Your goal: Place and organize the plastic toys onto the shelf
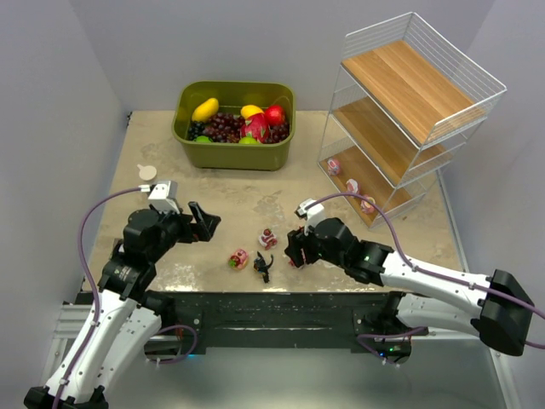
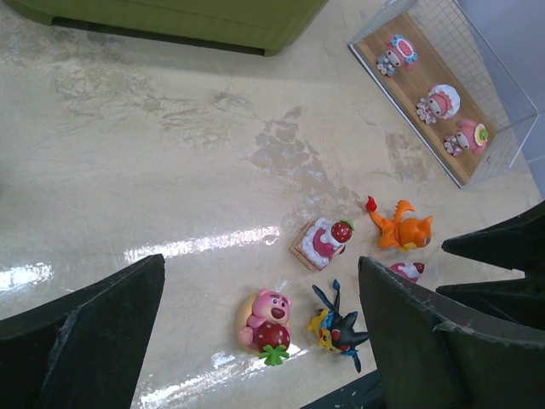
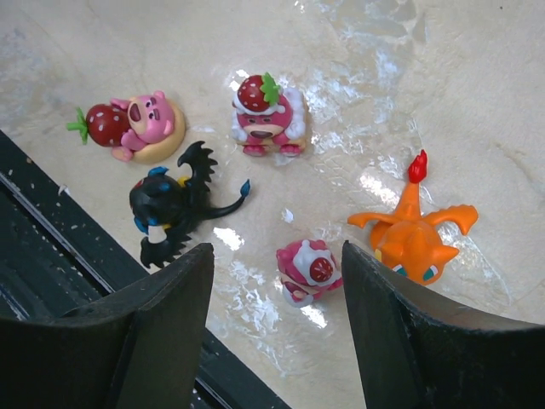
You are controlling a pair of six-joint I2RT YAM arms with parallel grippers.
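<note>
**Five toys loose on the bench, three on the shelf**

In the right wrist view the orange tailed creature point(image 3: 417, 234) lies flat. Its long axis runs top to bottom of the frame, with the red-tipped tail toward the top and the head toward the lower right. The black spiky creature point(image 3: 170, 209) lies left of centre, its thin tail pointing right. The pink bear on a cream disc point(image 3: 132, 126) lies in the upper left, long axis left to right, its strawberry leaf toward the left edge. The pink figurine with a strawberry hat point(image 3: 266, 119) is at upper centre, face toward the bottom edge.

The small pink-and-white figurine point(image 3: 308, 270) sits between the dark fingers of the right pincer point(image 3: 277, 256). It is close against the finger at frame right, and bare bench shows before the other. The jaws stand apart and grip nothing. The orange tailed creature lies just outside the finger at frame right.

The left pincer point(image 2: 260, 260) hangs spread wide and empty, left of the cluster in the overhead view.

Three more pink-and-white figurines point(image 1: 352, 185) sit in a row on the lowest slanted wooden tier of the white wire shelf point(image 1: 400, 81), at the upper right of the overhead frame. The bench point(image 1: 170, 162) is beige, mottled and glossy, with pale grey walls around it. An olive-green plastic bin point(image 1: 234, 153) of fruit stands at upper centre.
</note>
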